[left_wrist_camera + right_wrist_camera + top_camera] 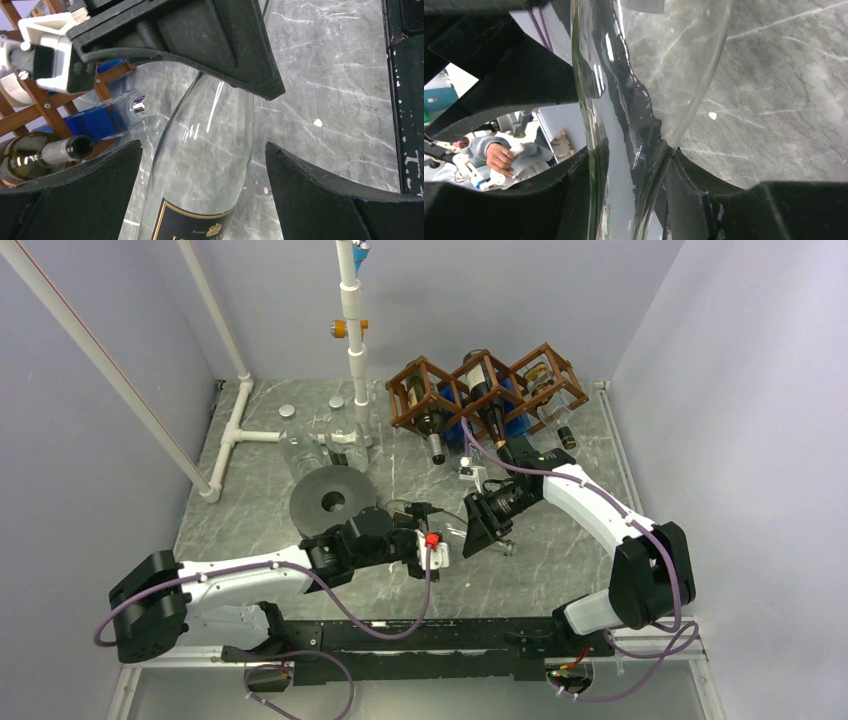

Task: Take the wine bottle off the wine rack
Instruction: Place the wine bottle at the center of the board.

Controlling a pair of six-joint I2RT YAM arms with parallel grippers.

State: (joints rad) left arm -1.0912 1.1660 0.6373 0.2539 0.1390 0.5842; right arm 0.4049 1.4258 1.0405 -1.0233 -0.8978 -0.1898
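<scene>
- the clear wine bottle (202, 130) is seen out of the wine rack (480, 388), over the bench (560, 550).
- the right gripper (631, 172) is clamped on its neck.
- the left gripper (202, 167) is spread wide, with one finger either side of the bottle's body.
- the body is best gripped gently before the neck is released.

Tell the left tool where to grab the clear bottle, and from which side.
Grip the bottle on its wide body, between the black label and the shoulder, coming from the base end. The right tool holds the narrow neck, and the body lies between the fingers of the open left tool.
</scene>
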